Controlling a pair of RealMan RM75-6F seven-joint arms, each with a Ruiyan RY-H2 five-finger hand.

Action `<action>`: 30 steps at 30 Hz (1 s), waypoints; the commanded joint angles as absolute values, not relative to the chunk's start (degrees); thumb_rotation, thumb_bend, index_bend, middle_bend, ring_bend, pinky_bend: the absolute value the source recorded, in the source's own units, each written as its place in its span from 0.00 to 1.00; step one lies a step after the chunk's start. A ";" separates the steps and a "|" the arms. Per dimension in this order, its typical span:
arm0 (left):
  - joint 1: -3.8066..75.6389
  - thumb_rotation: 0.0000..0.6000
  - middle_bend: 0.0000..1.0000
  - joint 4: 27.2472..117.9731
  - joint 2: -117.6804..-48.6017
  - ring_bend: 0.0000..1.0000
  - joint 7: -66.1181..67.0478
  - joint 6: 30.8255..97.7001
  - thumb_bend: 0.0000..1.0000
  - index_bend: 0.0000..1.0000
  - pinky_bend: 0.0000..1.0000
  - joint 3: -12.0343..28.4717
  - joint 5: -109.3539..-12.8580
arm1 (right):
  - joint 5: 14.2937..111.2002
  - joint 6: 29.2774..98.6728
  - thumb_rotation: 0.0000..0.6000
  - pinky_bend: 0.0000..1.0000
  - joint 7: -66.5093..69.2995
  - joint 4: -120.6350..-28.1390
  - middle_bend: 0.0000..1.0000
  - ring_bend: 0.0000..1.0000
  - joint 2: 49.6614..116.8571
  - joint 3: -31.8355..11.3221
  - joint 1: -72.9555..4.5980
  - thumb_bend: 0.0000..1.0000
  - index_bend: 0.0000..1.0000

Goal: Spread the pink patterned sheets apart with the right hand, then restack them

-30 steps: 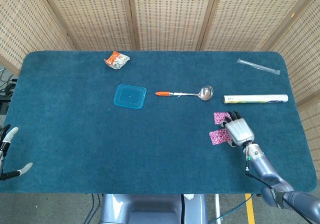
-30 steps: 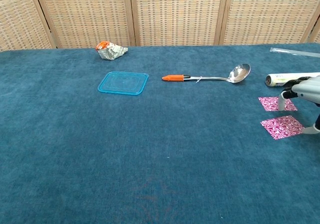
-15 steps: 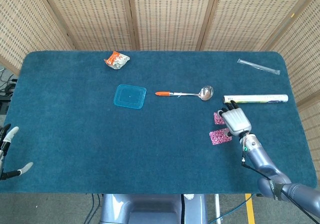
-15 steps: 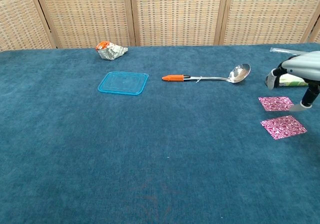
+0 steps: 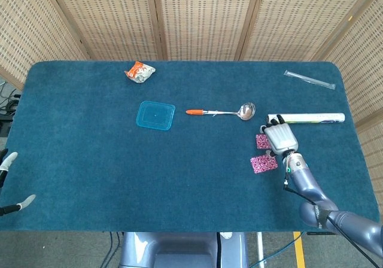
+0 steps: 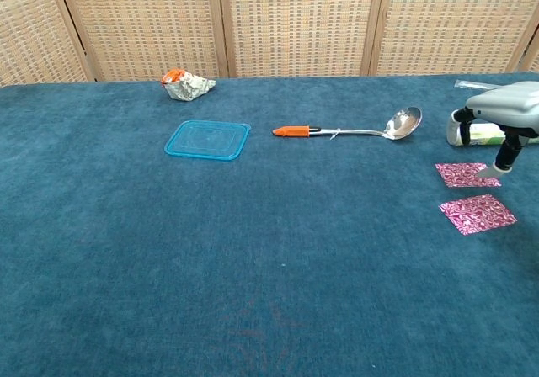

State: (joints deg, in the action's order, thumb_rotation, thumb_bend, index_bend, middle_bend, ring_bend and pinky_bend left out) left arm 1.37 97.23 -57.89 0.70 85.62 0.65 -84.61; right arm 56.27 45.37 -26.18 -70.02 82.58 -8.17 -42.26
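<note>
Sheets lie apart on the worktop (image 5: pixel 72 160): the far pink sheet (image 6: pixel 461 173) sits right under the right hand (image 5: pixel 280 138), its fingers (image 6: pixel 490 170) spread, holding nothing, one tip at the sheet's edge. The near pink sheet (image 6: pixel 477 213) lies just nearer the robot than the fingers, so restacking looks next. The left hand (image 5: pixel 9 184) is well away, apparently empty.

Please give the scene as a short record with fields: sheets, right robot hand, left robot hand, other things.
sheets: two pink patterned sheets, far sheet and near sheet, lying apart on the table
right robot hand: over the far sheet, one finger at its edge, holding nothing
left robot hand: at the table's edge, fingers apart
other things: ladle, blue lid, foil roll
</note>
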 commanded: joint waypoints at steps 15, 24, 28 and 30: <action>1.54 0.78 0.00 97.01 -58.11 0.00 0.79 85.25 0.00 0.07 0.00 0.68 -84.56 | 52.26 45.95 1.00 0.00 -28.10 -66.66 0.27 0.00 85.67 -7.96 -42.64 0.24 0.30; 1.50 0.79 0.00 96.99 -58.15 0.00 0.88 85.26 0.00 0.07 0.00 0.70 -84.46 | 52.14 46.15 1.00 0.00 -27.58 -65.19 0.24 0.00 86.78 -7.96 -42.58 0.25 0.30; 1.50 0.79 0.00 96.91 -58.19 0.00 0.83 85.17 0.00 0.07 0.00 0.68 -84.44 | 52.16 45.91 1.00 0.00 -27.44 -63.93 0.23 0.00 87.47 -7.77 -42.54 0.24 0.30; 1.51 0.79 0.00 96.91 -58.18 0.00 0.81 85.16 0.00 0.07 0.00 0.69 -84.42 | 52.20 45.78 1.00 0.00 -27.35 -63.17 0.23 0.00 87.86 -7.74 -42.57 0.25 0.30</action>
State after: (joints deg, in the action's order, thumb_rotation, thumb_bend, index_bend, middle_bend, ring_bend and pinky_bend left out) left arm 1.51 96.90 -58.18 0.81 85.16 0.69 -84.42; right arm 52.17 45.88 -27.42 -63.46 87.64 -7.78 -42.56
